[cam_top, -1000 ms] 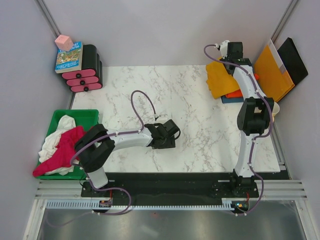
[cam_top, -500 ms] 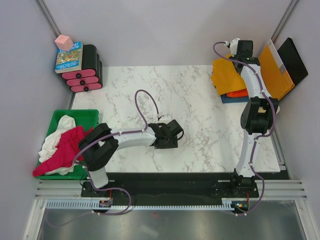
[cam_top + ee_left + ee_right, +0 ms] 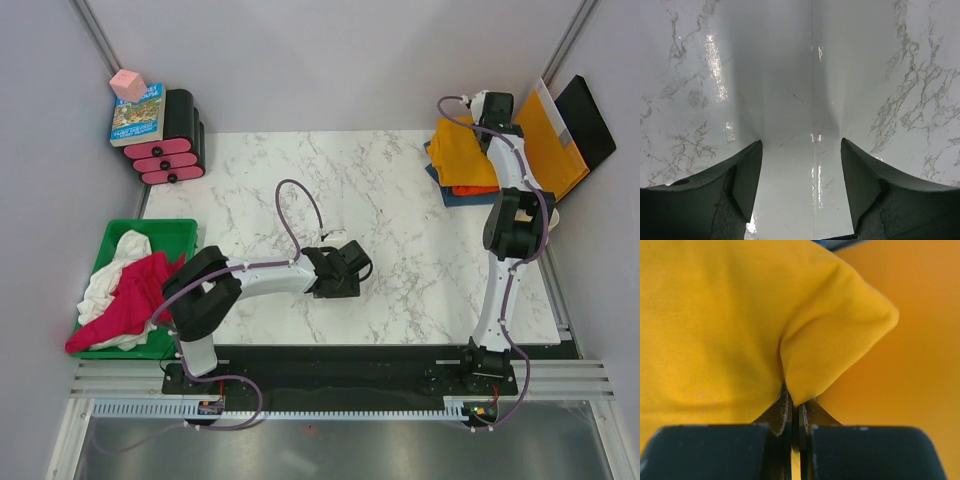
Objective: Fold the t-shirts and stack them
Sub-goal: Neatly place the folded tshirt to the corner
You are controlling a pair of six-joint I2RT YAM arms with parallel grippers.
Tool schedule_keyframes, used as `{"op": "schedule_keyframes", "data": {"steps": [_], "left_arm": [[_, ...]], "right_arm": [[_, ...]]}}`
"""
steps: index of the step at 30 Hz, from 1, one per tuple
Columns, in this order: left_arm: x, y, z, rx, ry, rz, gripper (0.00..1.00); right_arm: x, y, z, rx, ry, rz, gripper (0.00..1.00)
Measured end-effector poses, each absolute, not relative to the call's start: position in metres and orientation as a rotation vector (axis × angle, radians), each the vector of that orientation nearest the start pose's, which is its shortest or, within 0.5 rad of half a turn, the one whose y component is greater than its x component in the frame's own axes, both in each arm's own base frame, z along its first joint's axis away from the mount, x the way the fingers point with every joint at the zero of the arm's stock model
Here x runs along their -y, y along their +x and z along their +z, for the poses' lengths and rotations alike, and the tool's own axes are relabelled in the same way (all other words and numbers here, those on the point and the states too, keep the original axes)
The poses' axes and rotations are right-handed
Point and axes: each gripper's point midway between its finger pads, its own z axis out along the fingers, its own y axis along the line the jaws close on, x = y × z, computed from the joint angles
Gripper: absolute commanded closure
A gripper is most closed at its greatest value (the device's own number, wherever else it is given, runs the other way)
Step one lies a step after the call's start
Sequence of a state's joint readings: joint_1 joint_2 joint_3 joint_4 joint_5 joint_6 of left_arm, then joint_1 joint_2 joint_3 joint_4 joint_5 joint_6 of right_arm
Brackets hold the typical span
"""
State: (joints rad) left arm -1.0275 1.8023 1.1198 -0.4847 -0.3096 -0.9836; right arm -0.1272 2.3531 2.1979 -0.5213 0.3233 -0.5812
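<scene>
At the right gripper: thin tips pressed fully together, pinching a soft fold of the yellow shirt. Cloth bulging above the pinch in a rounded, puffy corner. Fabric plain, matte and finely knit.

From above, the same gripper at the far right corner of the table, over the far edge of the yellow shirt, folded into a rough rectangle on top of a pile. Beneath it a red-orange shirt, showing only as a narrow strip at the near side. Lowest, a dark blue shirt, showing as a thin edge at the left and near sides. Behind the pile, leaning at the right wall, a stiff orange-yellow folder and a flat black board.

At the left gripper: spread wide, holding nothing. Dark wedge-shaped fingers over glossy white marble with grey veins; touching it or not, cannot tell. From above, this gripper near the middle of the table, a little toward the near edge.

On the near left corner of the table, a green plastic bin with a magenta shirt and a white shirt crumpled together, the magenta one spilling over the near rim. By the far left corner, a black and pink stack of rounded cases, a book on top of it, a small pink block on the book.
</scene>
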Motion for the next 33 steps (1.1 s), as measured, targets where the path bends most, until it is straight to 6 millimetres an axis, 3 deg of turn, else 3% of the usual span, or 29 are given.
{"op": "schedule_keyframes", "data": {"steps": [6,13,17,18,20,21,22,24,27,29,30,32,33], "left_arm": [[0.326,0.218,0.022,-2.662,-0.018,-0.234,0.3],[0.341,0.218,0.022,-2.662,0.005,-0.245,0.3],[0.346,0.218,0.022,-2.663,0.014,-0.248,0.29],[0.347,0.218,0.022,-2.664,0.014,-0.25,0.28],[0.348,0.217,0.022,-2.666,0.019,-0.246,0.28],[0.349,0.217,0.022,-2.666,0.021,-0.246,0.27],[0.349,0.217,0.022,-2.666,0.023,-0.248,0.27],[0.351,0.215,0.022,-2.667,0.029,-0.249,0.27],[0.357,0.215,0.023,-2.667,0.039,-0.255,0.27],[0.36,0.214,0.023,-2.667,0.045,-0.259,0.27],[0.361,0.214,0.023,-2.667,0.047,-0.26,0.27],[0.364,0.214,0.023,-2.669,0.049,-0.268,0.28],[0.366,0.214,0.023,-2.673,0.052,-0.272,0.28]], "right_arm": [[0.185,0.601,0.121,-2.328,-0.304,-0.786,1.0],[0.191,0.608,0.108,-2.312,-0.303,-0.839,1.0],[0.194,0.61,0.104,-2.294,-0.273,-0.857,0.72],[0.194,0.61,0.102,-2.291,-0.255,-0.848,0.58],[0.194,0.61,0.098,-2.282,-0.217,-0.825,0.44],[0.195,0.609,0.097,-2.281,-0.195,-0.811,0.3],[0.195,0.608,0.096,-2.278,-0.175,-0.789,0.22],[0.196,0.605,0.104,-2.266,-0.124,-0.744,0.09],[0.194,0.602,0.132,-2.227,-0.06,-0.659,0.05],[0.19,0.599,0.156,-2.193,-0.029,-0.612,0.06],[0.186,0.598,0.17,-2.17,-0.015,-0.582,0.2],[0.172,0.592,0.198,-2.123,0.012,-0.49,0.61],[0.17,0.591,0.201,-2.118,0.011,-0.479,1.0]]}}
